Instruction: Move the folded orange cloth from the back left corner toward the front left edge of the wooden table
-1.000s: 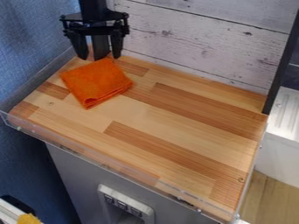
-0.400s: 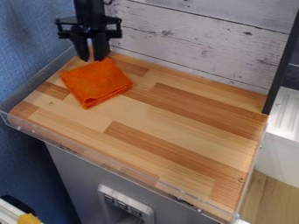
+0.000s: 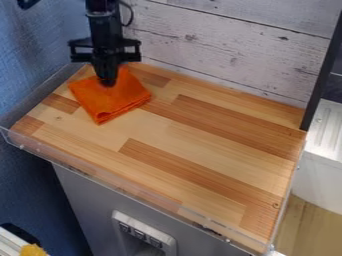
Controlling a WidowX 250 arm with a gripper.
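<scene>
One orange cloth (image 3: 113,102), one black tool (image 3: 107,82), one wooden worktop (image 3: 200,135), one white plank wall (image 3: 227,50)

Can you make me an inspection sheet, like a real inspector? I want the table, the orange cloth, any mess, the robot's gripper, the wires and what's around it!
Surface: wooden tabletop, striped light and darker brown, with a see-through rim in front.
Main thing: orange cloth, folded, near the back left.
Clutter: something yellow, bottom left, off the tabletop.
Gripper: black gripper, tips at the cloth's upper part.
Cables: thin black cable, looping beside the arm.
Surroundings: whitish plank wall behind, blue wall left.
</scene>
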